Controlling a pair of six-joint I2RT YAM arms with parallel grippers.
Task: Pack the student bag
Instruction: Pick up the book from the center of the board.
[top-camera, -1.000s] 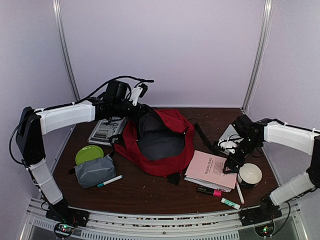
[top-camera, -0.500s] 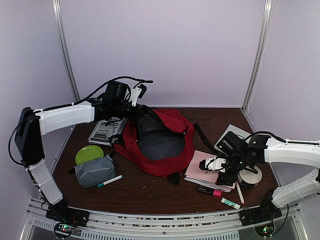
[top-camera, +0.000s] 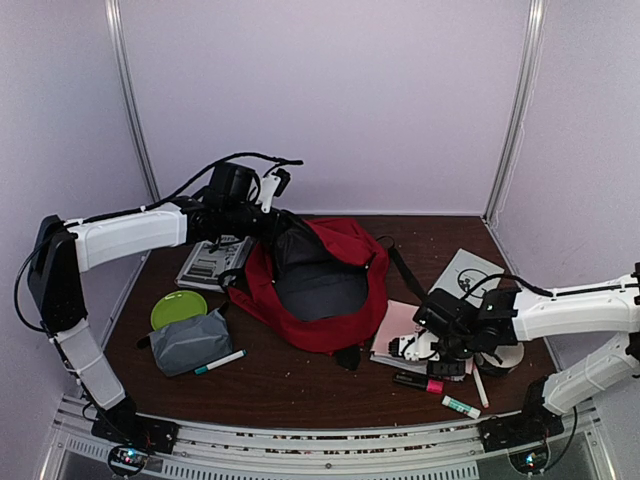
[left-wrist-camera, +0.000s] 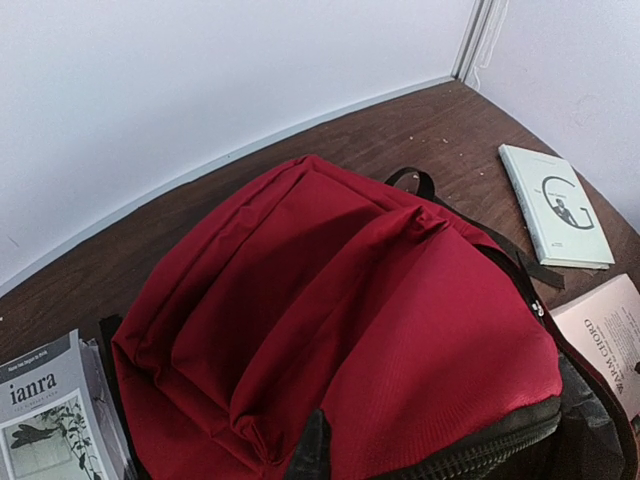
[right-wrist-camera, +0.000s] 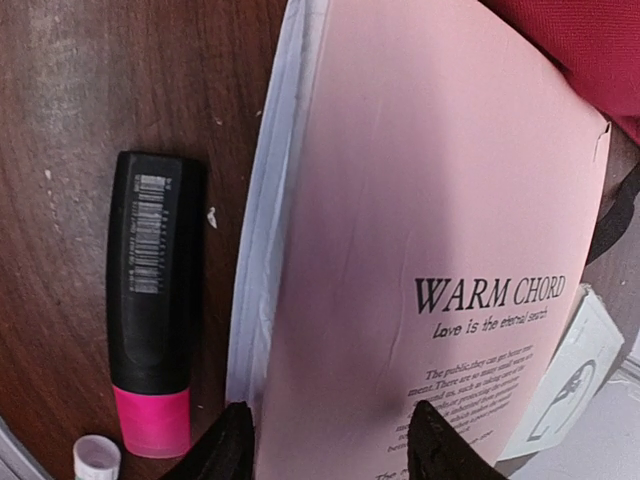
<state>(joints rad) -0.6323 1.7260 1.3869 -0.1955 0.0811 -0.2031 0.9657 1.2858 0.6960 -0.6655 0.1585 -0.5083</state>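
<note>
The red student bag lies mid-table with its dark mouth facing up; in the left wrist view the student bag fills most of the picture. My left gripper is shut on the bag's back rim and holds it raised; only one dark fingertip shows against the red fabric. My right gripper hangs low over the pink book titled "WARM CHORD". It is open, one finger at the page edge, the other over the cover.
A black-and-pink highlighter lies beside the book, also, with a white stick and a white round tin nearby. A pale book lies back right. Left of the bag: green plate, grey pouch, teal marker, grey book.
My right arm has swung left and down from beside the round tin onto the pink book, and its jaws have narrowed. The left arm and the bag have not moved.
</note>
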